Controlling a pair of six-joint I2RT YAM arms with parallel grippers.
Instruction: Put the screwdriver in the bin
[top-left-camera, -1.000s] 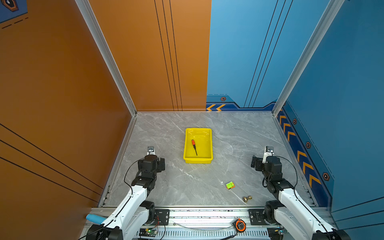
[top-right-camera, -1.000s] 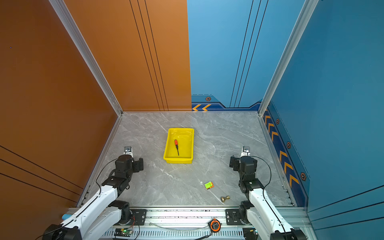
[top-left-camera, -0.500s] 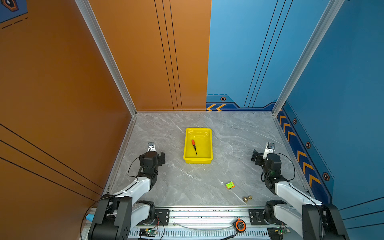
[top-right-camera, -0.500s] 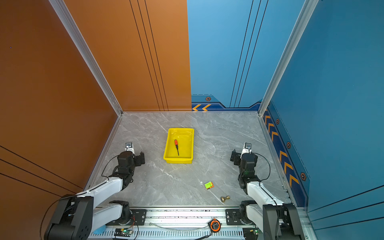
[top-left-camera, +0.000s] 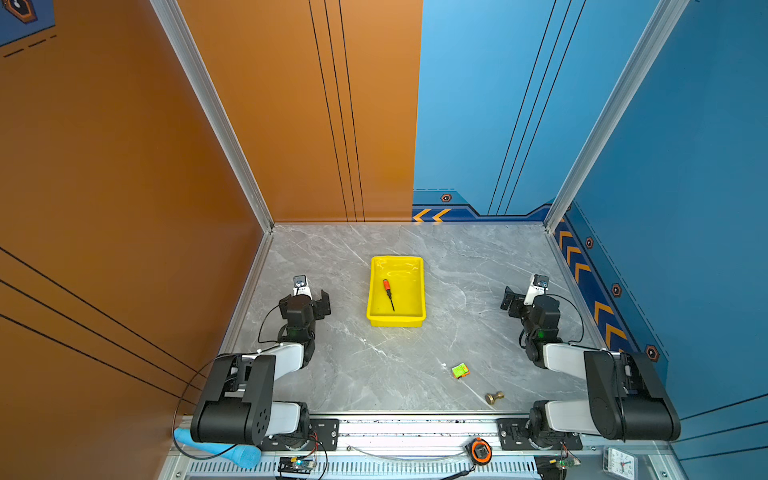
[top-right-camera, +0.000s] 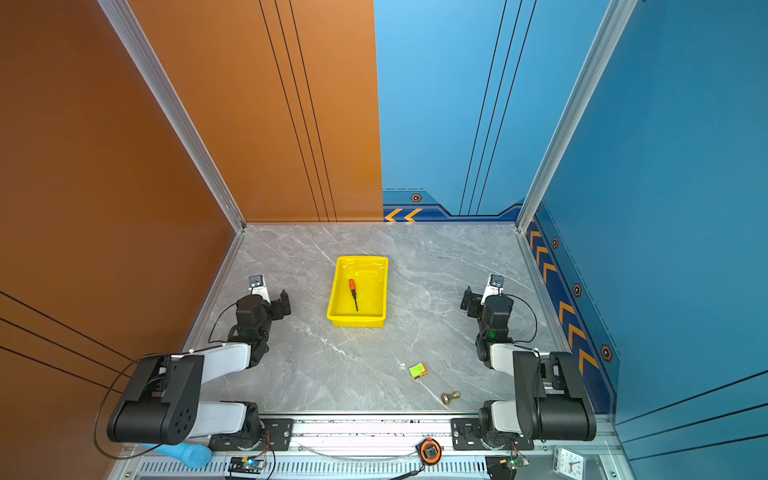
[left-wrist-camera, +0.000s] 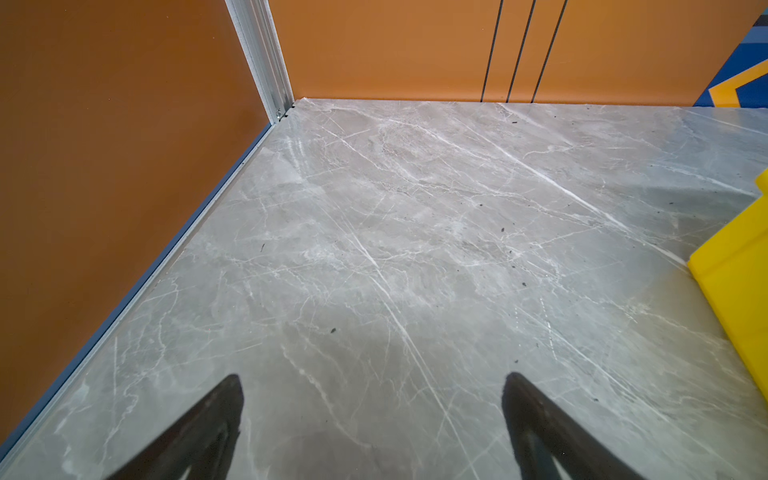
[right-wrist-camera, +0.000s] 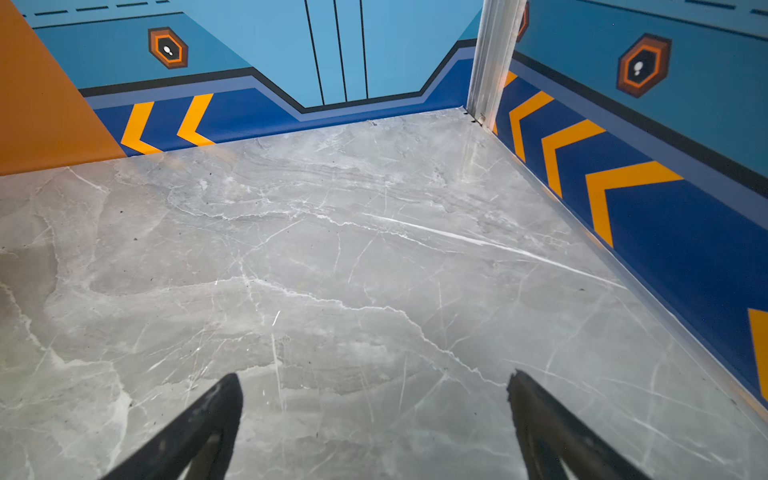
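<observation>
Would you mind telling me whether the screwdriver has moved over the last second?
No. The screwdriver lies at the same spot in the bin, handle toward the back wall.

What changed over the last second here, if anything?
The left arm and right arm moved forward toward the back wall, elbows rising; the left claw and right claw are open and empty; nothing was taken or released. The screwdriver still lies in the bin, and the green block and brass piece haven't moved.
</observation>
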